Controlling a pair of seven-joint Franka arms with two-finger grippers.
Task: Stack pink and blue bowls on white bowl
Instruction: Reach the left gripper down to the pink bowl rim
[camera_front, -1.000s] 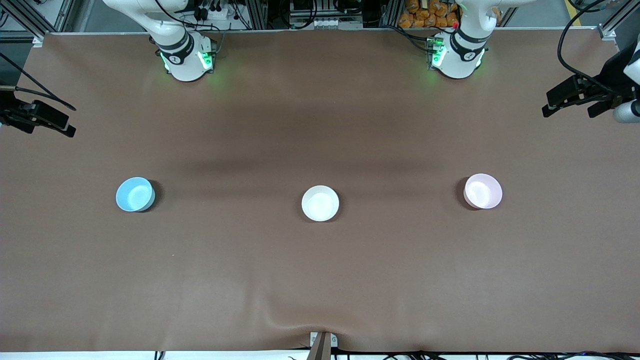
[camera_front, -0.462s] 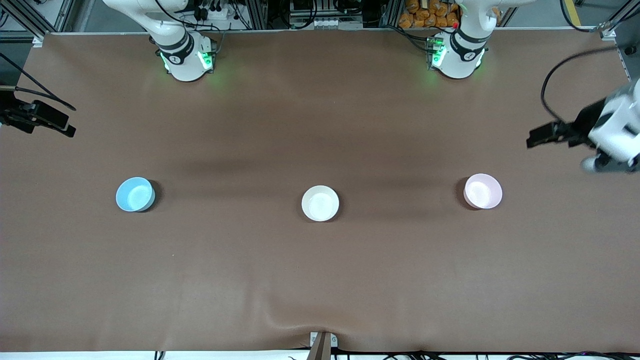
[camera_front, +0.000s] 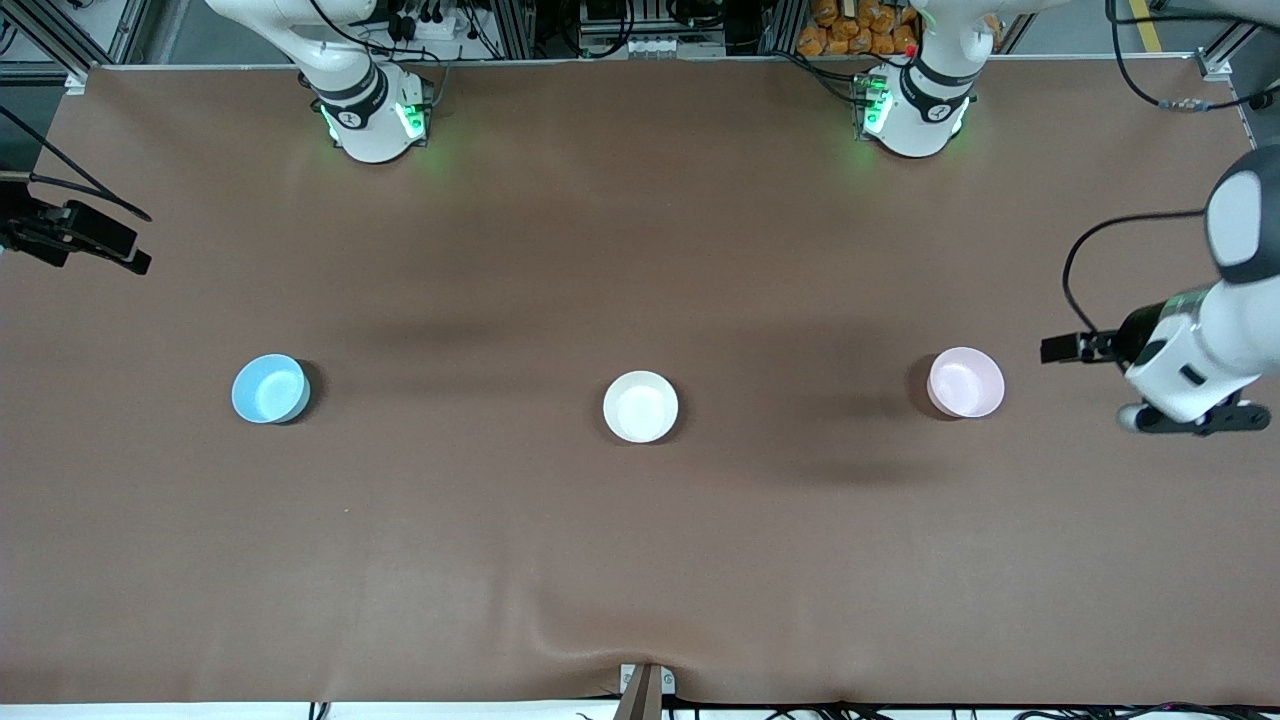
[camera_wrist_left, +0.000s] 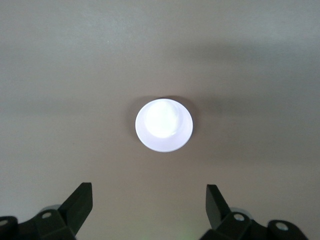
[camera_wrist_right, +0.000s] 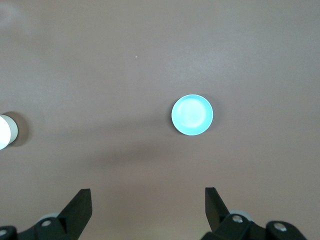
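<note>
The left gripper (camera_wrist_left: 149, 205) hung open and empty in the air over the worktop (camera_front: 640, 550) at the left arm's end, its 2 fingers (camera_wrist_left: 80, 200) spread wide. In the left wrist view the pink bowl (camera_wrist_left: 164, 125) sat centred between them, upright on the worktop and well apart from the fingertips. From the front, that pink bowl (camera_front: 966, 382) lay just toward the table's middle from the left arm's hand, so the left arm was plainly the nearer one to it.

The right gripper (camera_wrist_right: 149, 205) was also open and empty, waiting high over the right arm's end, with the blue bowl (camera_wrist_right: 192, 114) below it. The white bowl (camera_front: 640, 406) stood at the middle, between the blue bowl (camera_front: 270, 388) and the pink one, all 3 well apart and none stacked yet.

The likely next step was a descent by the left gripper onto the pink bowl's rim.
</note>
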